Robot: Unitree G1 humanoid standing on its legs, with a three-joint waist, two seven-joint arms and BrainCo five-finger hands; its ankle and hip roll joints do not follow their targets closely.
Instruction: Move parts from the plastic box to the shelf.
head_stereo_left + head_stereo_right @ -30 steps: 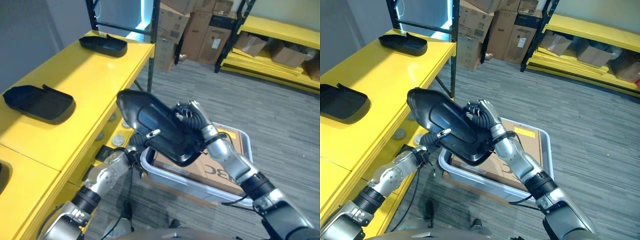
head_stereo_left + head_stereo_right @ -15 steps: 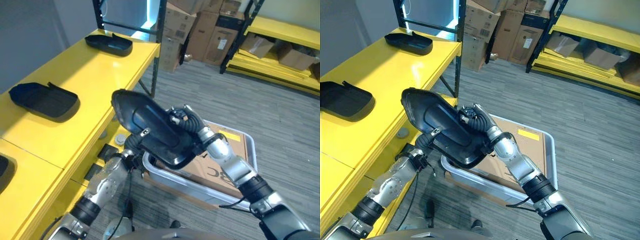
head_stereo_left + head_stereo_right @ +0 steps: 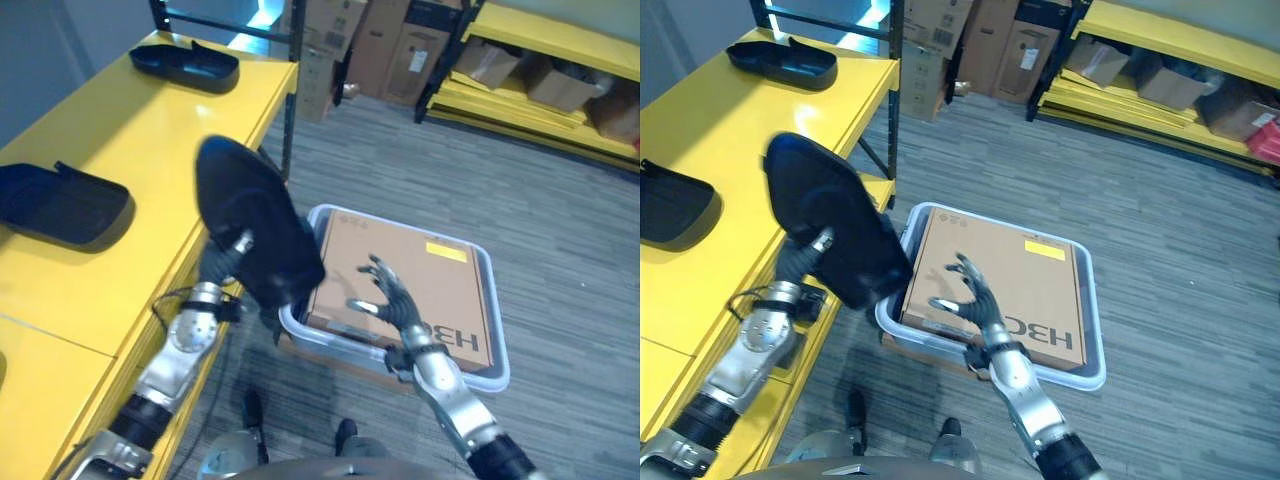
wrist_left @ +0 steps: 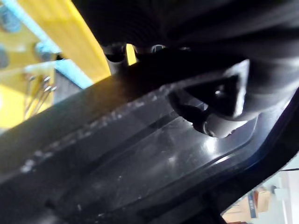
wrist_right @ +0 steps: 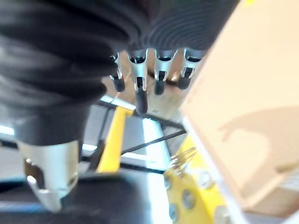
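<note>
I am carrying the black part [image 3: 248,230] in my left hand [image 3: 237,247], fingers curled round it, toward the yellow shelf [image 3: 130,130], while my right hand [image 3: 388,298] is hovering, fingers spread, above the plastic box [image 3: 497,360].

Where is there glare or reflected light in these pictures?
Left wrist view: a pale sheen lies across the black part that the left hand holds. Left eye view: the yellow shelf reflects light on its far part.

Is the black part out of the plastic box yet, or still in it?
Out. The left hand holds the black part in the air beside the plastic box, near the yellow shelf. The right hand hovers open over the cardboard.
</note>
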